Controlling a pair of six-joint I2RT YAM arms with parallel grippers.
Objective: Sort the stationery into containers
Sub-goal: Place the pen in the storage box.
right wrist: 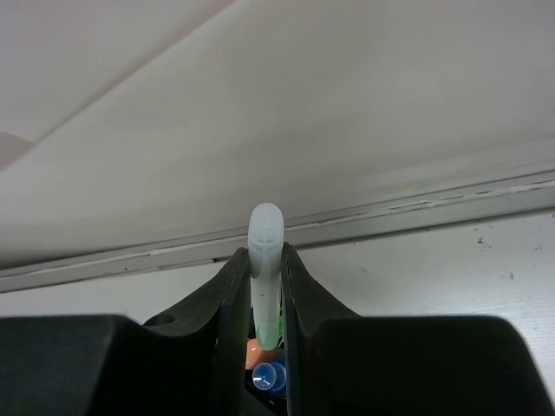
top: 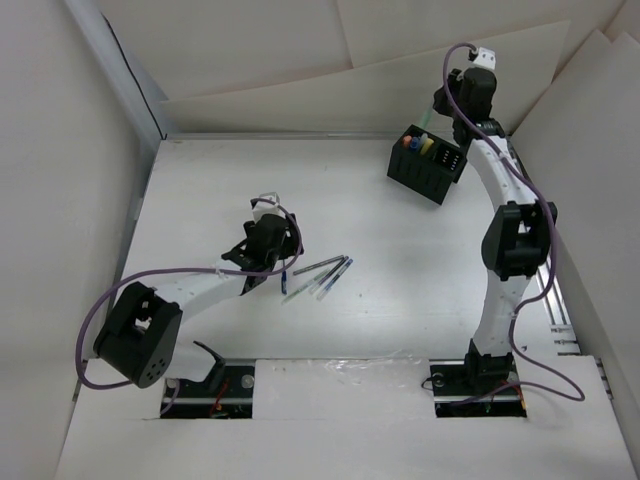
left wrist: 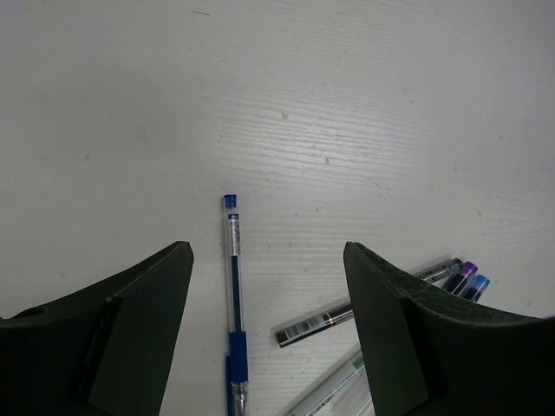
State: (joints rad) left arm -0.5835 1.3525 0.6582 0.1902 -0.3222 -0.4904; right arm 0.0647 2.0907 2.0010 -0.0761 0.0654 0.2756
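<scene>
Green pen (right wrist: 266, 234), pale-capped, stands pinched upright in the right jaws over the box (top: 420, 178), where orange and blue caps (right wrist: 270, 375) already crowd the slot. Released off-centre, it could catch on those caps or the rim and tip out onto the worktop (top: 400, 300). Left jaws hang wide over the blue pen (left wrist: 232, 277); closing carelessly could nudge the neighbouring pens (left wrist: 364, 316) aside.

Top view looks down from above and behind the bases on the whole table (top: 400, 320), both arms in frame; left wrist view faces down, near the table, between the left fingers (left wrist: 130, 338) onto the pens (left wrist: 232, 269), which the top view shows mid-table; right wrist view looks out along the right fingers (right wrist: 227, 303) and a pale pen (right wrist: 265, 260), very near, at the back wall (right wrist: 303, 113).
</scene>
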